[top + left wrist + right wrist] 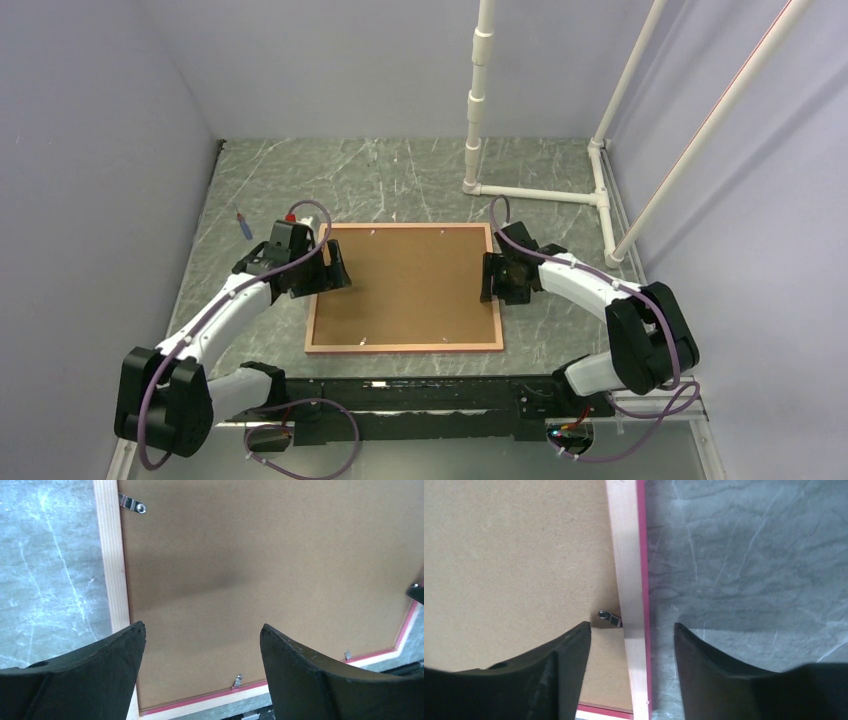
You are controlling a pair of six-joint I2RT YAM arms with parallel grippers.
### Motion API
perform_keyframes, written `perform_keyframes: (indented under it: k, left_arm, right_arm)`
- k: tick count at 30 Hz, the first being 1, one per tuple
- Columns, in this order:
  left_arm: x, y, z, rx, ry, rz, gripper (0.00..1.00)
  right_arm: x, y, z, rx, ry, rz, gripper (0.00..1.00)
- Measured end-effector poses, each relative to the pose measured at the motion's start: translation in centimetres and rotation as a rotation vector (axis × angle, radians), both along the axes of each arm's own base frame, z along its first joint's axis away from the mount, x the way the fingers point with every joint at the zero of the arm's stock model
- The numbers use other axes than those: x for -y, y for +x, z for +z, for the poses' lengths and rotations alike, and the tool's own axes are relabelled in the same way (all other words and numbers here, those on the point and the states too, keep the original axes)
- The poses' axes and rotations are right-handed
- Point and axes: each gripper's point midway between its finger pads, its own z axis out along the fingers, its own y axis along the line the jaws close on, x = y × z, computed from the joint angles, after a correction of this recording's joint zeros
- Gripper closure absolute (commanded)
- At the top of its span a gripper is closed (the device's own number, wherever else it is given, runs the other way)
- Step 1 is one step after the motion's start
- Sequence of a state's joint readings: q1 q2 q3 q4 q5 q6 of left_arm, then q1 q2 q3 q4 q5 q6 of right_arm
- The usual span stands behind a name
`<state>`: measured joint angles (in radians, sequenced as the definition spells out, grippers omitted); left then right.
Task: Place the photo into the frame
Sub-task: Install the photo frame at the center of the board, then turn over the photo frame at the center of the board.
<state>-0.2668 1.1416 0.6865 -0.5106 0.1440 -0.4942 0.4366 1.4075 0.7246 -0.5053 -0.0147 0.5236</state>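
Here's the grey-green marbled table (400, 170), closed in by plain pale walls; at the back right stands a white pipe rig (478, 100), an upright post jointed into bars that run along the tabletop; dead centre lies the frame (405, 347), flat, back side up, square to the table's edges, its rails pale wood on the back with a reddish-pink outer edge; inside it, filling it rail to rail, sits the plain brown backing board (410, 285); the photo shows in none of the views, so whether it lies under that board I cannot tell; both arms reach in from the near edge, one to each side of the frame; the left gripper (202, 629) hangs over the frame's left side, jaws spread wide, nothing between them but bare board below; the right gripper (631, 625) sits astride the right rail, jaws parted, one finger over the board, the other over the table, a gap on both sides, gripping nothing; a dark clip (609, 616) juts from that rail's inner edge onto the board, just ahead of the board-side finger; a silver clip (132, 504) lies on the board by the left rail, and a smaller clip (238, 681) by the near rail; a blue pen-like stick (242, 224) with a red tip lies on the table, left of the frame.
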Motion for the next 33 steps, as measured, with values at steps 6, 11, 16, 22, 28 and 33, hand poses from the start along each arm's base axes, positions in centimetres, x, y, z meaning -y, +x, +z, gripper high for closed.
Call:
perform_keyframes:
  k: [6,11,16,22,28,33]
  left_arm:
    - [0.9,-0.8,1.5,0.049,-0.061,-0.044,0.01]
    - [2.1,-1.6,3.4,0.116,-0.114,-0.111,0.00]
    - [3.6,-2.3,5.2,0.183,-0.162,-0.188,0.01]
    - [6.6,-3.8,6.8,0.240,-0.214,-0.320,0.00]
    - [9.5,-5.7,7.4,0.265,-0.238,-0.452,0.00]
    - [10.7,-6.9,7.3,0.272,-0.224,-0.514,0.01]
  right_arm:
    - [-0.9,0.0,0.8,0.010,0.077,0.001,0.09]
    - [-1.5,-1.2,0.8,-0.004,0.137,0.012,0.07]
    - [-2.7,-1.1,0.7,-0.008,0.203,0.020,0.07]
    - [-4.3,0.6,0.9,-0.034,0.239,0.029,0.07]
    - [-5.5,2.6,1.3,-0.021,0.250,0.055,0.05]
    - [-5.2,2.4,1.8,-0.005,0.238,0.059,0.06]
